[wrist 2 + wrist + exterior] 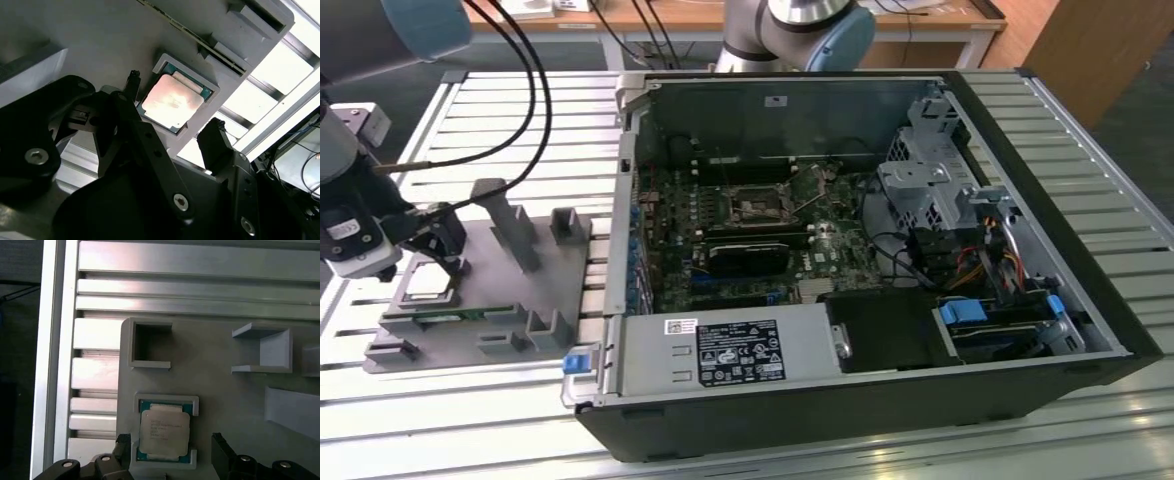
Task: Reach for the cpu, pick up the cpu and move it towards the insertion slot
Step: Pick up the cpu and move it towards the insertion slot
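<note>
While your gripper (440,262) hangs over the grey fixture (507,300) at the exterior view's left, its two fingers (220,449) stand wide apart. One finger is on each side of the cpu (164,432), and neither seems to touch it. You have one cpu here. It lies flat in its shallow square pocket on the fixture, metal top up, with a green edge showing around the lid. In both wrist views it sits between the two fingertips, not lifted.

In the first wrist view you can count two more pockets on the fixture beyond the cpu: a square pocket (150,347) and a three-sided bracket (262,350). The square one is nearer the cpu.

The fixture rests on the slatted metal table (1094,100), just beside the one open case (854,420). Inside the case you see one slot (754,207), a shiny frame with a dark centre, on the board. It is well apart from the cpu, toward the exterior view's right. One long black card (747,258) lies just beside the slot.
</note>
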Controlling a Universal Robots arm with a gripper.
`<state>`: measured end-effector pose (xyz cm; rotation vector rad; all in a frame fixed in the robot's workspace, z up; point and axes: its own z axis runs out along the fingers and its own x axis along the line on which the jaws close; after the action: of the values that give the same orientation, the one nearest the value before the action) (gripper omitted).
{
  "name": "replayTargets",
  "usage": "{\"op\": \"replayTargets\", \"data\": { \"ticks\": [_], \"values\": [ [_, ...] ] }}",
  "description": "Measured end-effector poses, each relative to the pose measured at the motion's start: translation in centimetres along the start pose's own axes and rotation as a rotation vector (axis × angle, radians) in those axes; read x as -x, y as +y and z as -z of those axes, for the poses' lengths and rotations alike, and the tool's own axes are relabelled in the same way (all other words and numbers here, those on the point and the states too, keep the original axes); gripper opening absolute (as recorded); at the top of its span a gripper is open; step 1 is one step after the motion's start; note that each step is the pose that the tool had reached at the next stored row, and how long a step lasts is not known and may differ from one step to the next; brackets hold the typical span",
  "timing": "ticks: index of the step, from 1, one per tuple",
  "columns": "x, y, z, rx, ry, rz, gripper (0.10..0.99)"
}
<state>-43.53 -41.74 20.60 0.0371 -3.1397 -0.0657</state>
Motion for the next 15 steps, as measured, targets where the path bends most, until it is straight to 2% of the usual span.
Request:
{"op": "replayTargets", "data": {
  "ticks": [3,15],
  "values": [
    [-0.13,0.22,-0.21,0.000,-0.0002,0.000,0.737],
    [-0.25,0.22,-1.68,0.000,0.0000,0.000,0.737]
  ]
}}
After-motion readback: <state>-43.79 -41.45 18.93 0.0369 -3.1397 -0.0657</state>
